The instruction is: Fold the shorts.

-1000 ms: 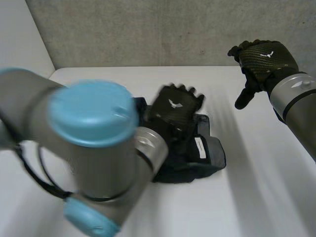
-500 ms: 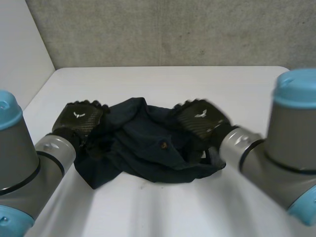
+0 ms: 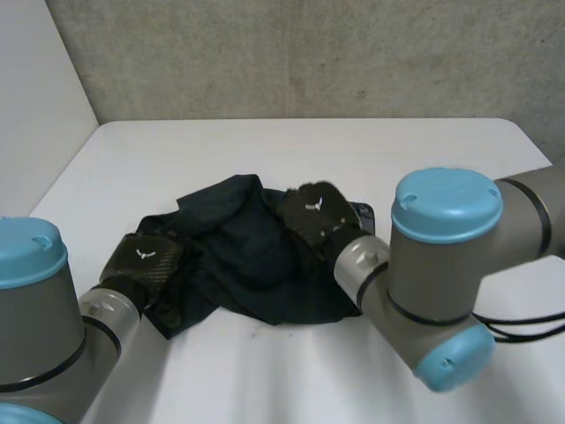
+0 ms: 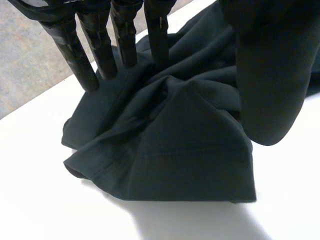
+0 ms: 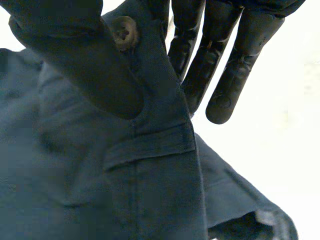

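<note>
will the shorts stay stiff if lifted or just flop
Probably floppy: the shorts lie bunched in soft folds, so unheld parts should sag. The matte cloth looks unlikely to slip from the right hand, which pinches the buttoned waistband.

The left hand (image 4: 125, 35) is resting its straight fingers (image 4: 67, 50) on the dark navy shorts (image 4: 170, 160), with the fingertips touching the cloth near one edge and the thumb (image 4: 270, 85) hanging apart over the shorts' other side. The shorts are lying bunched on the white table (image 4: 45, 200), a raised fold running between fingers and thumb.
</note>
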{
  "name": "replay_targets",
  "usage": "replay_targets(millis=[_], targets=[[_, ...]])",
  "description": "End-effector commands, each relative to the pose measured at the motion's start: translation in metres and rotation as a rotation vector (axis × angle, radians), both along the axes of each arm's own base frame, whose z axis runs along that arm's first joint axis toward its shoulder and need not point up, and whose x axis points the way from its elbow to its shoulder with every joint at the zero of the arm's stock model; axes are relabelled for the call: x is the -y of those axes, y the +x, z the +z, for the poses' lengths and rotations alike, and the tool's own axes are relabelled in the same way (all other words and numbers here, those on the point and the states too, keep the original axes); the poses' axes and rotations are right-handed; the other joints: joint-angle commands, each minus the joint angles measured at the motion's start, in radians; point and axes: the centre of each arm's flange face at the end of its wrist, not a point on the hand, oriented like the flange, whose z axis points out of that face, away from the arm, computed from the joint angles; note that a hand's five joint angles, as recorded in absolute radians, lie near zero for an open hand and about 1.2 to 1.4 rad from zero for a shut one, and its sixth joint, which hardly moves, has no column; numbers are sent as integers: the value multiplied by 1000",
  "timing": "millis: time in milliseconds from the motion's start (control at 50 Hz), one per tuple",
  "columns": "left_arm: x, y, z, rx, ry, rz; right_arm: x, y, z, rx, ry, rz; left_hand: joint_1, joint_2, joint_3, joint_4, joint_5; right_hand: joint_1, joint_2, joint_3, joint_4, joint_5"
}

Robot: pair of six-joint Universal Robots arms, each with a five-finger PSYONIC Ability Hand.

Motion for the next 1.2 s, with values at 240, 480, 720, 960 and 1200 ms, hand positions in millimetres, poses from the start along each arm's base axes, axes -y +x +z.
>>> replay_targets(millis=[240,480,720,960,1200], targets=[[-12,-18,-7,3,-8,-77,126,-32,-9,-95,-242,-479,79,72,73,72,70,-454,-691,-697,-703,-647],[-5,-25,-34,60,40,-53,93,-77,52,2,-143,-469,82,75,76,75,73,-763,-1000,-1005,-1012,-956],[10,-28,-41,75,19,0,25,-115,41,-208,-62,-49,88,81,82,81,78,-468,-705,-710,-717,-661],[24,-35,-53,83,24,3,42,-126,-35,-330,0,-27,144,137,138,137,134,-462,-699,-705,-711,-655],[42,-44,-55,102,-9,-5,76,-115,-67,-296,-102,-41,220,213,214,213,210,-307,-543,-549,-555,-500]])
